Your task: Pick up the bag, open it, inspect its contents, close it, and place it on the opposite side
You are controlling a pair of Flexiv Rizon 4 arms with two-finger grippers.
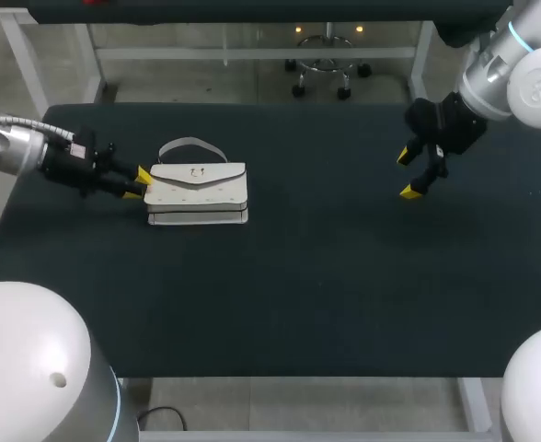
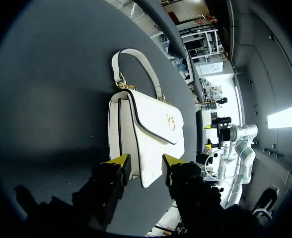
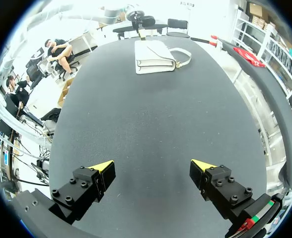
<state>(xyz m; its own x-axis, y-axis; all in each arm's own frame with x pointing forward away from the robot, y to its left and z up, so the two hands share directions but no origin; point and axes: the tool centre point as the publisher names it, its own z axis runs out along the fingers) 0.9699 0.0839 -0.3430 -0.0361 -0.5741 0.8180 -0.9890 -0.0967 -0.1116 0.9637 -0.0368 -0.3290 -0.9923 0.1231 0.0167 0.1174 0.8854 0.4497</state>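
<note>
Flanking the near corner of the white bag (image 2: 151, 129), left gripper (image 2: 146, 163) has fingers spread; contact unclear. Right gripper (image 3: 152, 166) hovers over table (image 3: 151, 114), well apart, fingers wide.

Head view: high above and behind, looking down over the whole worktop (image 1: 344, 276) from far off. Left wrist view: low at the worktop's left end, close up against the bag (image 2: 151, 129), facing toward the right end. Right wrist view: raised near the right end, facing back across toward the left end, well away from it. Shared by all three: bag and dark worktop.
</note>
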